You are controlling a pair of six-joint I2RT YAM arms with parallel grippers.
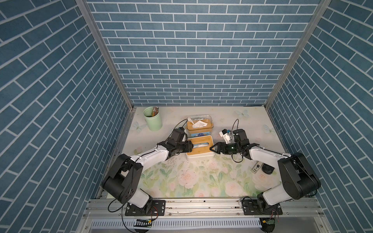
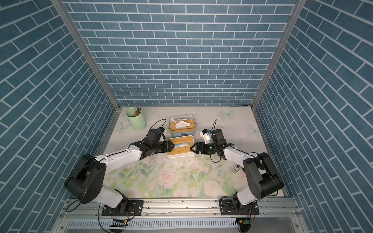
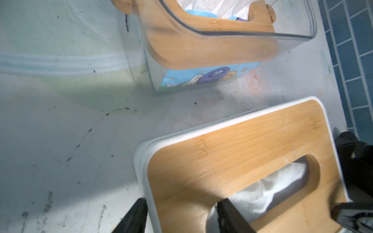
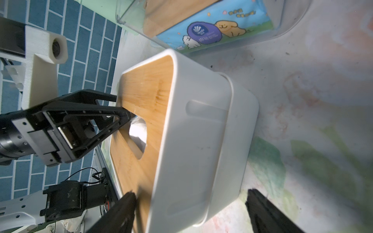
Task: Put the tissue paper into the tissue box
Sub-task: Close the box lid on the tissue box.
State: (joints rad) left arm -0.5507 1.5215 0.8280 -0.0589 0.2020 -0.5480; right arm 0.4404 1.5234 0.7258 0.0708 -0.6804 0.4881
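White tissue paper (image 3: pixel 272 187) is seen inside the slot of the tissue box (image 3: pixel 242 141), beside a finger of the left gripper (image 3: pixel 181 203), whose grip cannot be told, the right gripper (image 4: pixel 191 193) being spread at the box end, so paper could be snagged out by that finger.

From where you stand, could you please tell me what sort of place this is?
Most likely a staged robot test cell, not a real room: blue brick-print wall panels in aluminium framing, a floral-print tabletop, and two robot arms bolted to a front rail.
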